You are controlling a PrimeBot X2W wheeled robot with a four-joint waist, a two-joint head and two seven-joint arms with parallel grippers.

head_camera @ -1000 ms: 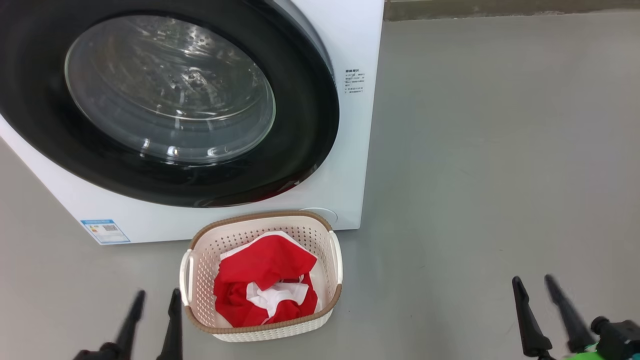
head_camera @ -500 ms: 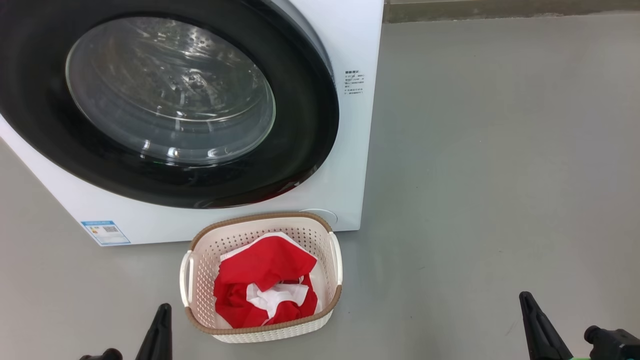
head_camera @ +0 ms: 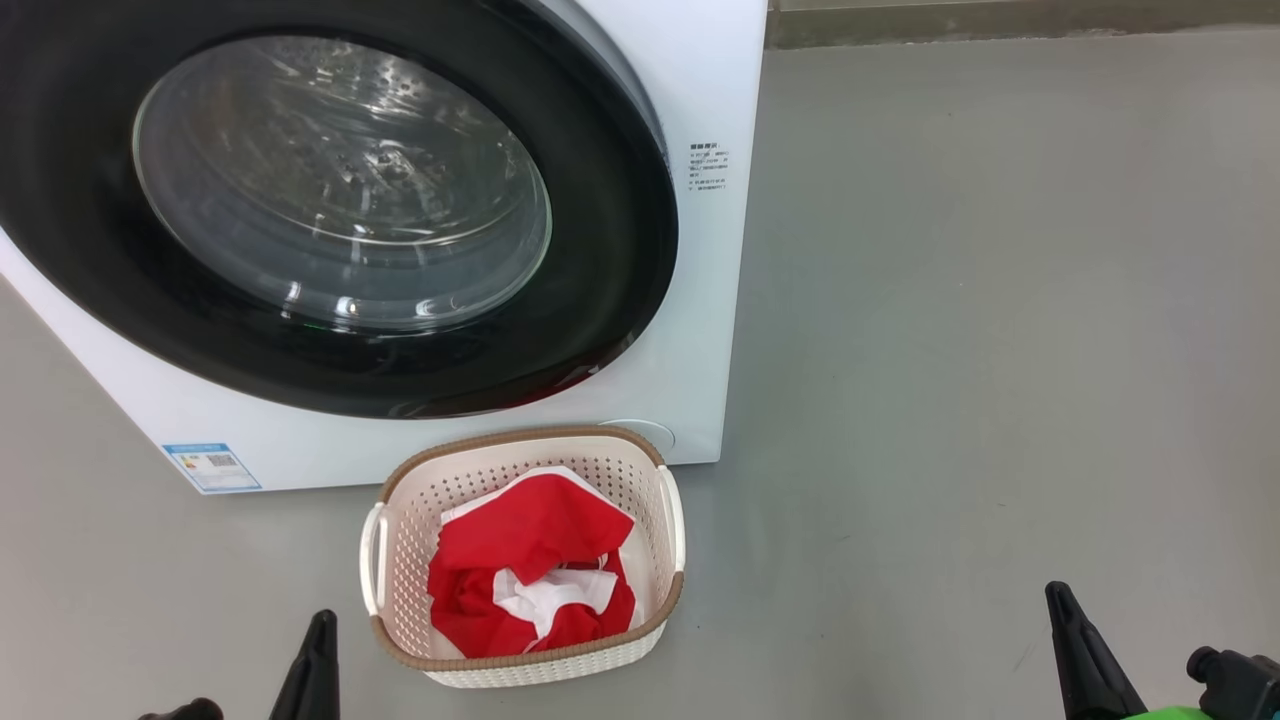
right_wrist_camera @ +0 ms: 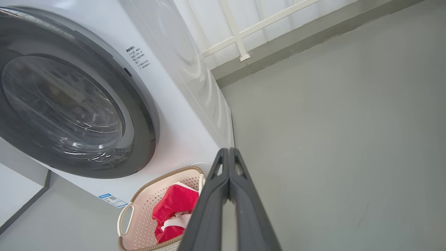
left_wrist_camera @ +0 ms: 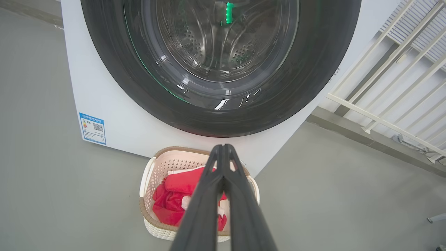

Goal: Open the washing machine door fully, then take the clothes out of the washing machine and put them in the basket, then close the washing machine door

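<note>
The washing machine (head_camera: 700, 330) stands on the floor with its door (head_camera: 340, 190) shut flat against the front, black rim around the glass window. In front of it sits the cream basket (head_camera: 672, 520) holding the red and white clothes (head_camera: 525, 560). My left gripper (head_camera: 318, 625) is shut and empty, low at the basket's left. My right gripper (head_camera: 1058, 600) is shut and empty, well to the basket's right. In the left wrist view the closed left gripper (left_wrist_camera: 223, 148) points at the basket (left_wrist_camera: 148, 174) and door (left_wrist_camera: 313, 69). The right gripper (right_wrist_camera: 229, 150) shows closed too, next to the basket (right_wrist_camera: 125, 212).
Grey floor (head_camera: 1000, 300) spreads wide to the machine's right. A wall base (head_camera: 1000, 18) runs along the back. A white railing (left_wrist_camera: 393, 94) stands beyond the machine's right side.
Both grippers have gone from open to shut, each pair of fingers coming together, and both have dropped lower in the head view. Basket, clothes and door have not moved.
</note>
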